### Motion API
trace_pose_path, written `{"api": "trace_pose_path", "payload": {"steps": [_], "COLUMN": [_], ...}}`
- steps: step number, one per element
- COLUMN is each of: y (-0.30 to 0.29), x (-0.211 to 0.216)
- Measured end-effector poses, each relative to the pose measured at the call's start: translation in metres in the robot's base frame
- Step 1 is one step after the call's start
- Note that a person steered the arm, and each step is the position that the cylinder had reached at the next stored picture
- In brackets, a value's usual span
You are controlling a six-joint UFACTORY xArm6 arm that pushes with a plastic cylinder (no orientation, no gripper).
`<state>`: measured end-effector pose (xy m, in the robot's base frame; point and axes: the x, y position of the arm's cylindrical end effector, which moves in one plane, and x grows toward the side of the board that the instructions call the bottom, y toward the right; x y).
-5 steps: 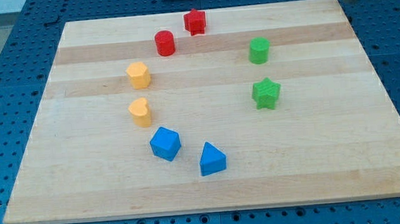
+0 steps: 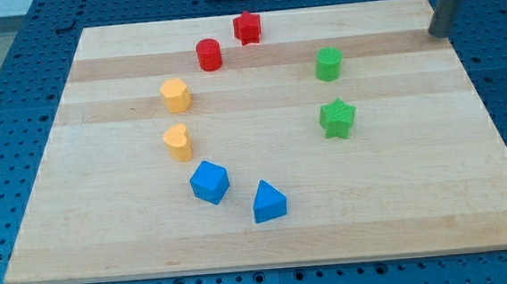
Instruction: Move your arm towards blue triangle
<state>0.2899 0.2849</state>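
The blue triangle [image 2: 268, 202] lies near the board's bottom middle, just right of a blue cube-like block [image 2: 210, 182]. My rod comes in at the view's top right and my tip [image 2: 440, 33] rests near the board's top right edge. It is far up and to the right of the blue triangle. The nearest blocks to the tip are the green cylinder [image 2: 329, 63] and the green star [image 2: 338, 118], both well to its left.
A red star [image 2: 246, 27] and red cylinder [image 2: 209, 54] sit at the top middle. A yellow hexagon [image 2: 176, 95] and yellow heart [image 2: 178, 141] sit at the left. The wooden board [image 2: 435, 183] lies on a blue perforated table [image 2: 0, 106].
My rod has moved down and a little left into the view; its tip now stands by the board's top right edge. The blocks have not moved.
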Motion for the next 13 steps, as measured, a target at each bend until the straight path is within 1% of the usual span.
{"api": "trace_pose_path", "payload": {"steps": [2, 3, 4, 6, 7, 9, 10, 12, 13], "y": [-0.002, -0.002, -0.002, -0.007, -0.01, -0.071, -0.075, -0.081, -0.082], "x": [0.076, 0.077, 0.099, 0.2, 0.225, 0.211, 0.211, 0.284, 0.284]}}
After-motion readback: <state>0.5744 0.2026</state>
